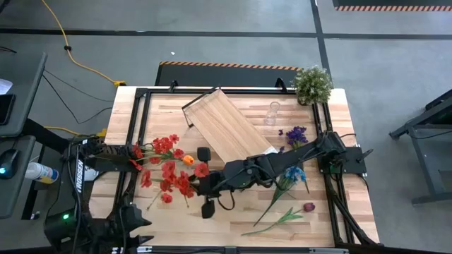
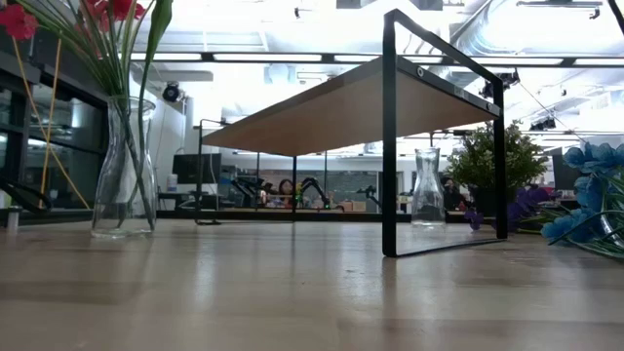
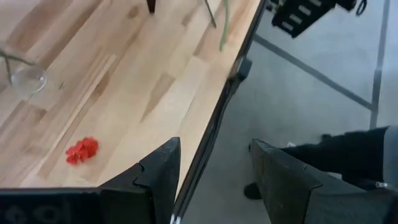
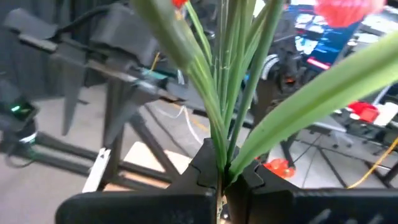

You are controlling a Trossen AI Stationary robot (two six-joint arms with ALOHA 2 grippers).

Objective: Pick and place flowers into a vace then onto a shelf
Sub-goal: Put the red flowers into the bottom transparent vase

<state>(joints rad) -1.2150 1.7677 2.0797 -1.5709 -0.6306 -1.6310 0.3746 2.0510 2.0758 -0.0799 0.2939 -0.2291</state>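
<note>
Fingers of right gripper (image 4: 221, 177) clamp green stems of flowers (image 4: 230, 93)

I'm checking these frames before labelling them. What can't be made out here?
- High view: the right tool's fingertips, hidden under the red-bloomed flowers.
- Right wrist view: the green stems it is shut on run past the top edge, so their blooms are cut off.
- Low view: the clear glass vase holds stems cropped by the top edge.
- Left wrist view: the small red scrap on the light-wood table is too blurred to identify.
</note>
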